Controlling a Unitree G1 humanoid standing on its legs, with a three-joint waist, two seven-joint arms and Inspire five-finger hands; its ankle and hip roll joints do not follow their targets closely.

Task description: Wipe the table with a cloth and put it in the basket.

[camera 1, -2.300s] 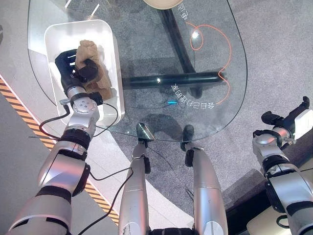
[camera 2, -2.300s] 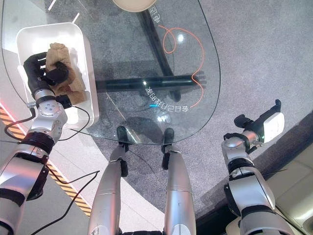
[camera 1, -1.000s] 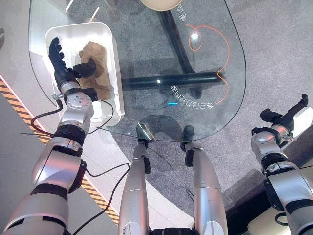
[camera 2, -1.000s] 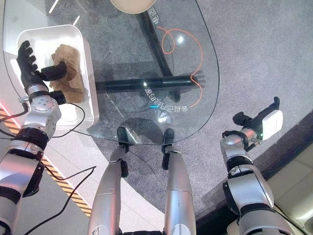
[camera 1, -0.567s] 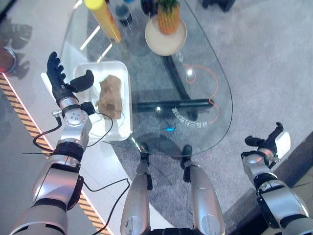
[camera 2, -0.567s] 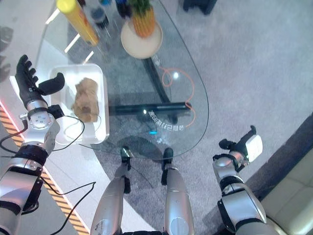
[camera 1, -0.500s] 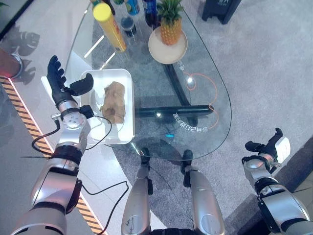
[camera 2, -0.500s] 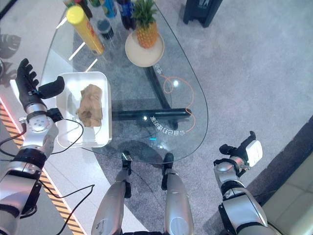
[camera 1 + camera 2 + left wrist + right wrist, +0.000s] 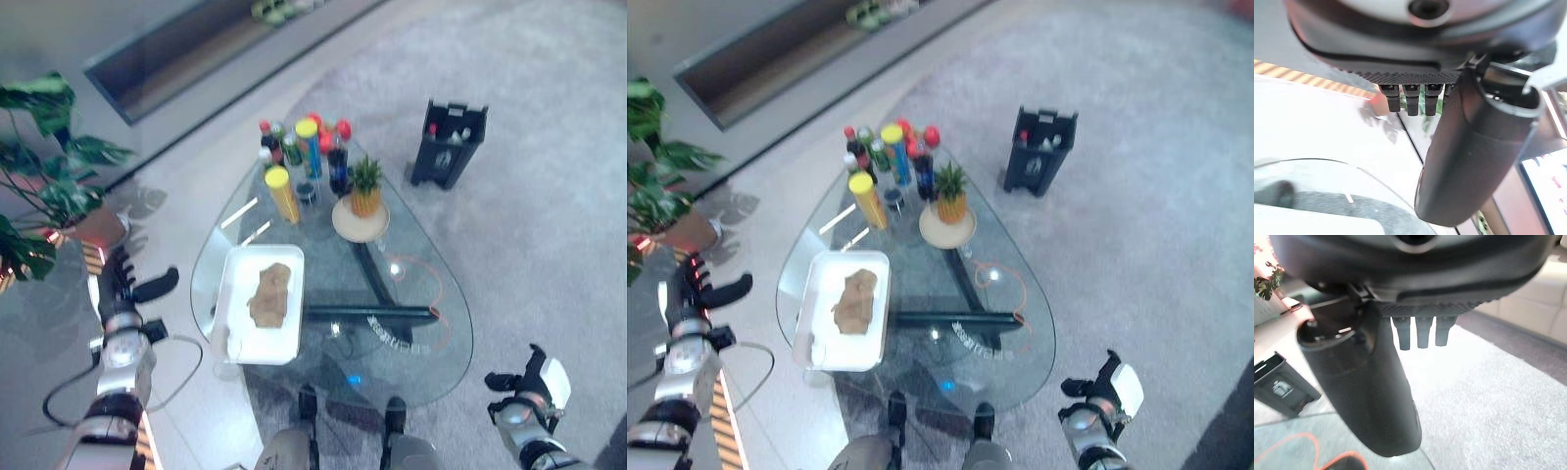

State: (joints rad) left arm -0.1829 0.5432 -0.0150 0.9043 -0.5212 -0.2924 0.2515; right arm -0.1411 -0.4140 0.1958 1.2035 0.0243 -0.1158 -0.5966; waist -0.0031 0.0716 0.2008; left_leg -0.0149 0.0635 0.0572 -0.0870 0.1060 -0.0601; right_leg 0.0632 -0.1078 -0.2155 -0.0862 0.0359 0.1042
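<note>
Cloth (image 9: 269, 295) lies in the white basket (image 9: 235, 338), table's 9 o'clock. Your left hand (image 9: 121, 290) is spread, empty; right hand (image 9: 534, 377) relaxed, empty. Task looks finished; just stand clear.

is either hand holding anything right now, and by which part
Nothing is held. The left hand and right hand are open and off the table; the crumpled brown cloth lies loose in the white rectangular basket.

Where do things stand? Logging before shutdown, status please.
Left hand open, off the table's left edge. Right hand open, idle at lower right. Cloth in the white basket on the glass table. Nothing in the way.
</note>
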